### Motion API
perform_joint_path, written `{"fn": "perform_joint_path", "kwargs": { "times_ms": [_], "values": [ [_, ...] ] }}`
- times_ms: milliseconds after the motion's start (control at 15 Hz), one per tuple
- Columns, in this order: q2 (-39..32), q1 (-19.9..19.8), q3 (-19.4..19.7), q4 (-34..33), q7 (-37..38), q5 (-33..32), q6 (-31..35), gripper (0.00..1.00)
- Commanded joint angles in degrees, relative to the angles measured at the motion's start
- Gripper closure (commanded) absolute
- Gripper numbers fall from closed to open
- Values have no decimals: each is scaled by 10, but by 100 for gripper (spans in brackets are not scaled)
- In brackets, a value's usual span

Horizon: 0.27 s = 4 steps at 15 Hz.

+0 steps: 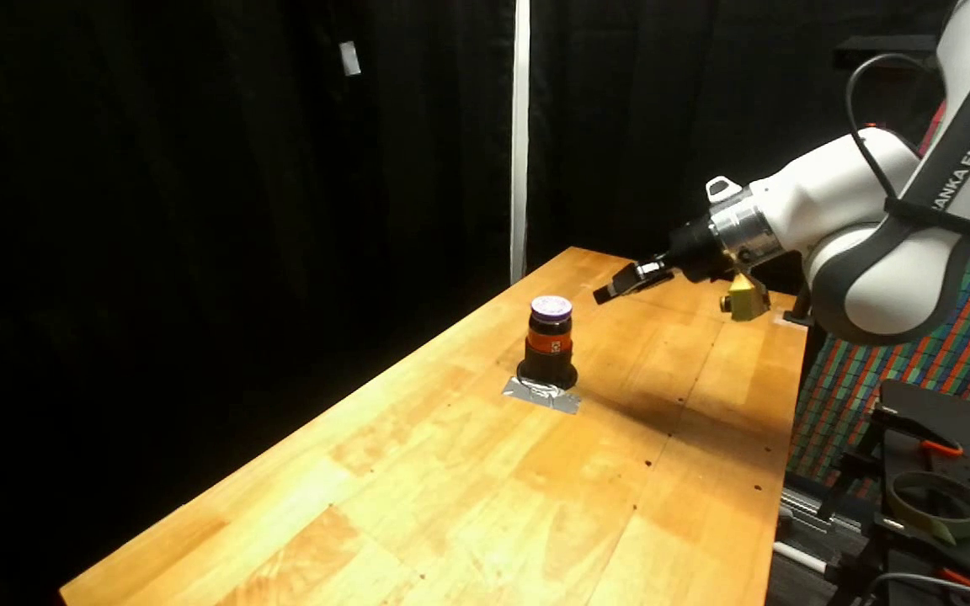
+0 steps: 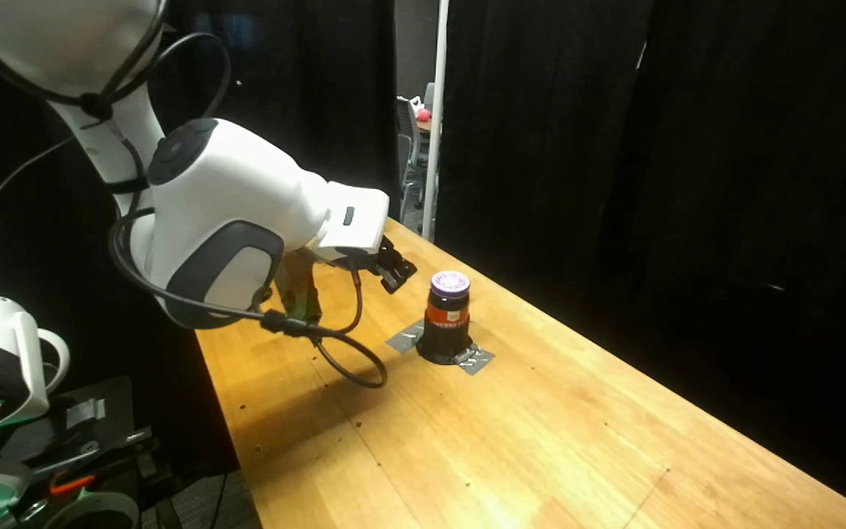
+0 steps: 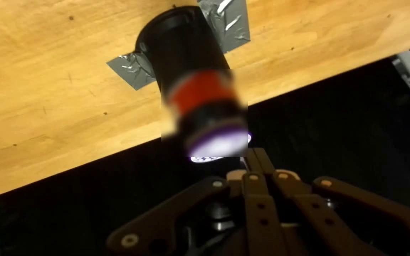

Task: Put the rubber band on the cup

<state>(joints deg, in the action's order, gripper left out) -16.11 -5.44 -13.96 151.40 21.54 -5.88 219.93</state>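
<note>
The cup (image 1: 549,343) is a dark upright cylinder with an orange-red stripe and a purple-rimmed whitish lid on top. It stands on the wooden table in both exterior views (image 2: 446,317). In the wrist view the cup (image 3: 187,46) lies above and left of the jaws, partly blurred. My gripper (image 1: 604,295) is in the air beside the cup, slightly above lid height, apart from it. It also shows in an exterior view (image 2: 402,278). In the wrist view its fingertips (image 3: 259,153) are together, with nothing visible between them. No rubber band can be made out in any view.
Grey tape (image 1: 541,396) holds the cup's base to the wooden table (image 1: 468,505). Black curtains (image 1: 199,210) hang behind the table's far edge, with a pale pole (image 1: 519,143). A black cart (image 1: 956,454) with a tape roll (image 1: 935,501) stands beside the table.
</note>
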Motion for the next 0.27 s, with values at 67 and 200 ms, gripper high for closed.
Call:
{"fn": "perform_joint_path", "kwargs": {
  "times_ms": [67, 200],
  "values": [
    [-12, -16, 9, 32, 75, -60, 59, 74],
    [-20, 2, 16, 24, 52, -41, 54, 99]
  ]
}}
